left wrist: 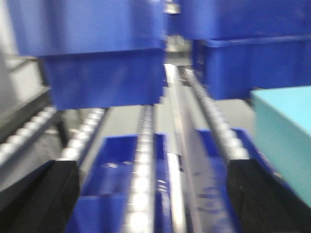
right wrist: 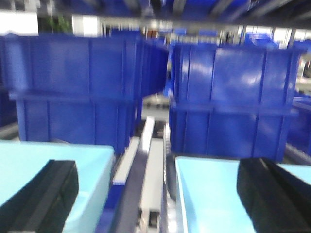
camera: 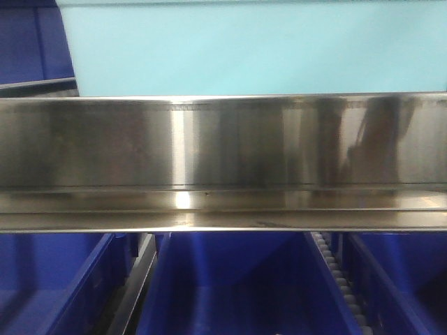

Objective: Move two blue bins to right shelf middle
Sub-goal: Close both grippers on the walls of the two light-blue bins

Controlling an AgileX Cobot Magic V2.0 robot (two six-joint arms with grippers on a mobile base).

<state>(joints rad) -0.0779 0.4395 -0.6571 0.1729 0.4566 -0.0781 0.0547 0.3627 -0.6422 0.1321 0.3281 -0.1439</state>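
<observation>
Dark blue bins stand on the shelves. In the right wrist view two of them, one at left (right wrist: 77, 87) and one at right (right wrist: 228, 97), sit side by side behind two light cyan bins (right wrist: 48, 165) (right wrist: 214, 194). My right gripper (right wrist: 153, 189) is open and empty, its black fingers (right wrist: 43, 194) wide apart over the cyan bins. In the blurred left wrist view, dark blue bins (left wrist: 97, 58) (left wrist: 248, 53) rest on roller tracks, with lower blue bins (left wrist: 116, 184) beneath. My left gripper (left wrist: 153, 194) is open and empty. The front view shows neither gripper.
A shiny steel shelf beam (camera: 223, 164) fills the front view, with a light cyan bin (camera: 251, 49) above and dark blue bins (camera: 230, 286) below. Roller rails (left wrist: 146, 160) and a steel divider (right wrist: 146, 155) run between the bins. A cyan bin (left wrist: 286, 136) sits at the left wrist's right.
</observation>
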